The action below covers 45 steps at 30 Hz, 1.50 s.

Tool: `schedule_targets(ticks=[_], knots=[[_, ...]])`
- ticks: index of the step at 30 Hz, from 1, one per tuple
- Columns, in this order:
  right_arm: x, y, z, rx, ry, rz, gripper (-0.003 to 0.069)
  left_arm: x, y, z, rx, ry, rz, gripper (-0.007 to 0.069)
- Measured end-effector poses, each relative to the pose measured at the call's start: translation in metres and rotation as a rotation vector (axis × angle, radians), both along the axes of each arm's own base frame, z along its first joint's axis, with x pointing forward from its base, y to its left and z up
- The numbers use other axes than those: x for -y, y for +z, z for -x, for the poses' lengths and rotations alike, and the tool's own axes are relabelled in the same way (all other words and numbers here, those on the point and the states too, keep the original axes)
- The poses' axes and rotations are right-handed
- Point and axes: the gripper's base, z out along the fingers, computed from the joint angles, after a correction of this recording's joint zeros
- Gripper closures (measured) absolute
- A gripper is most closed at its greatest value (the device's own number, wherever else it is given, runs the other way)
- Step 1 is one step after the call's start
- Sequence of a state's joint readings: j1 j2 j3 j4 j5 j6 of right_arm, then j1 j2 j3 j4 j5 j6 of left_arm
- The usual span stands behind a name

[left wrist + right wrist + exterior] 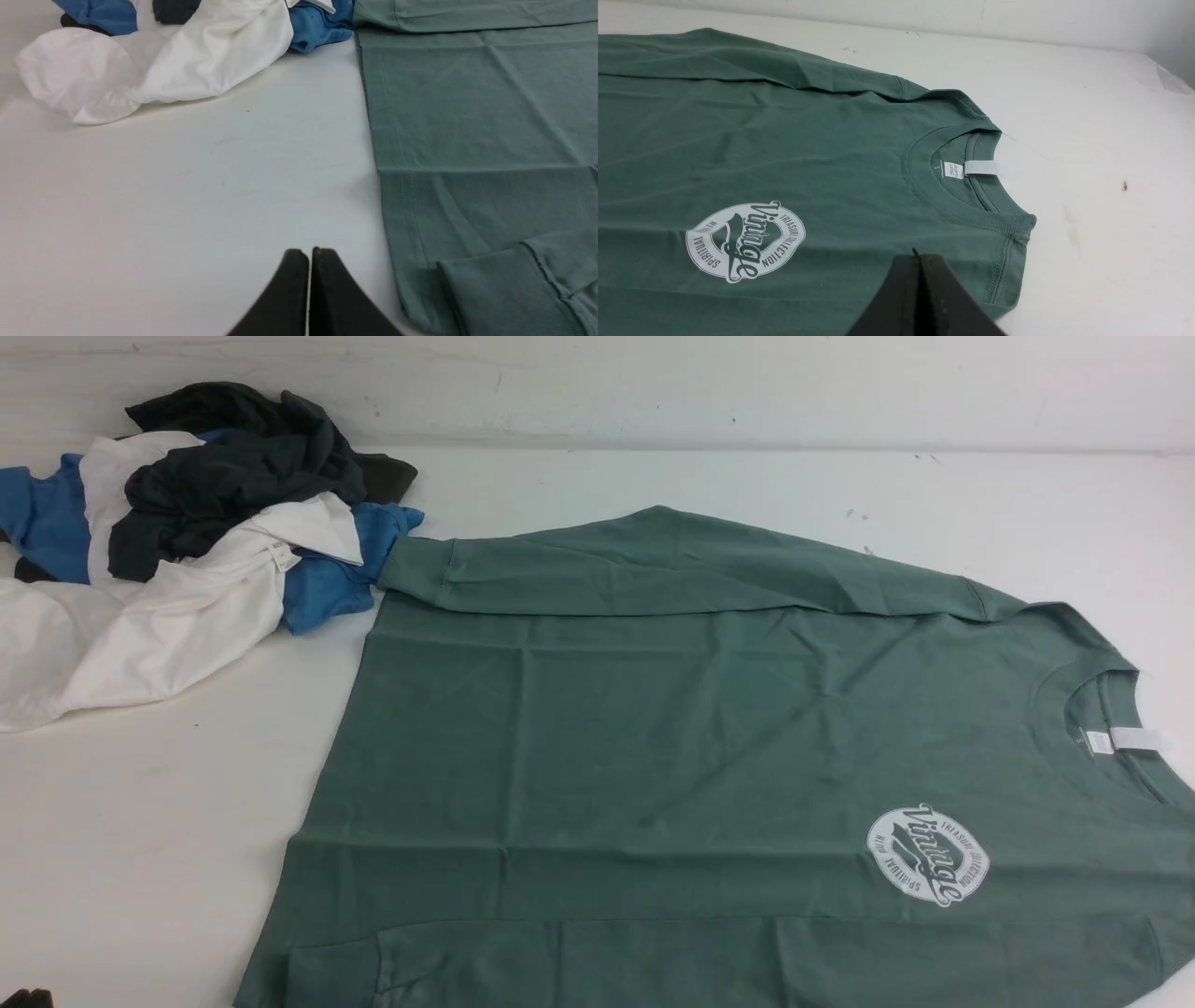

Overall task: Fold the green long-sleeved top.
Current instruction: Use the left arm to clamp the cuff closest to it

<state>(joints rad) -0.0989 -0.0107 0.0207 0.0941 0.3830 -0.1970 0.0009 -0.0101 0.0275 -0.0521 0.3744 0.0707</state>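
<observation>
Front view has the green long-sleeved top lying flat and chest side up on the white table. It fills the middle and right side, with the neck toward the robot's right and the hem toward its left. It's a muted sage green with faint crease lines across the body, a ribbed crew collar, a white neck label and a round white "Vintage" logo on the chest. The far sleeve is folded in along the far edge, and its end sits right by the blue garment. The near sleeve is folded in too, and its ribbed cuff rests on the body close to the hem. Off to the far left there's a heap with a white garment and a dark charcoal garment bunched on top. The left gripper has its jaws pressed together with nothing in them, over bare table just beside the hem. The right gripper is pinched closed as well and empty, sitting over the shoulder area near the collar. Can't tell if it's actually touching the fabric.
</observation>
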Motion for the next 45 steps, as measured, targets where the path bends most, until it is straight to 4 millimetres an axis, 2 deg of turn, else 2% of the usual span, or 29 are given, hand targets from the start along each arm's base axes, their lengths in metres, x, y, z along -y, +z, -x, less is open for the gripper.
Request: schedule_targets(ticks=[18,22,25,26,29,30,31,32,35,36,39,42,45], knots=[[0.000,0.000,0.000,0.000,0.000,0.000,0.0673,0.000,0.000,0.000,0.001,-0.001,-0.014,0.0628],[0.000,0.000,0.000,0.000,0.000,0.000,0.0673,0.002,0.009,-0.002,0.102,0.020,0.169,0.0628],[0.000,0.000,0.000,0.000,0.000,0.000,0.0673,0.001,0.023,-0.004,0.253,0.047,0.336,0.0628],[0.000,0.000,0.000,0.000,0.000,0.000,0.0673,0.001,0.024,-0.004,0.263,0.048,0.344,0.0628],[0.000,0.000,0.000,0.000,0.000,0.000,0.0673,-0.005,0.041,-0.003,0.454,0.090,0.468,0.0628],[0.000,0.000,0.000,0.000,0.000,0.000,0.0673,-0.005,0.042,-0.003,0.465,0.093,0.476,0.0628],[0.000,0.000,0.000,0.000,0.000,0.000,0.0673,-0.010,0.050,-0.001,0.564,0.120,0.527,0.0628],[0.000,0.000,0.000,0.000,0.000,0.000,0.0673,-0.010,0.051,-0.001,0.578,0.124,0.531,0.0628],[0.000,0.000,0.000,-0.001,0.002,0.012,0.0673,-0.022,0.071,0.010,0.857,0.187,0.603,0.0628],[0.000,0.000,0.000,-0.001,0.002,0.014,0.0673,-0.023,0.073,0.011,0.869,0.188,0.606,0.0628],[-0.001,0.002,-0.001,0.041,-0.003,-0.045,0.0673,-0.023,0.112,0.025,1.025,0.147,0.622,0.0628],[-0.002,0.008,-0.002,0.131,-0.018,-0.243,0.0673,-0.016,0.151,0.038,1.026,0.062,0.601,0.0628],[0.001,0.020,-0.002,0.281,-0.054,-0.544,0.0673,-0.004,0.197,0.040,0.829,-0.020,0.526,0.0628]])
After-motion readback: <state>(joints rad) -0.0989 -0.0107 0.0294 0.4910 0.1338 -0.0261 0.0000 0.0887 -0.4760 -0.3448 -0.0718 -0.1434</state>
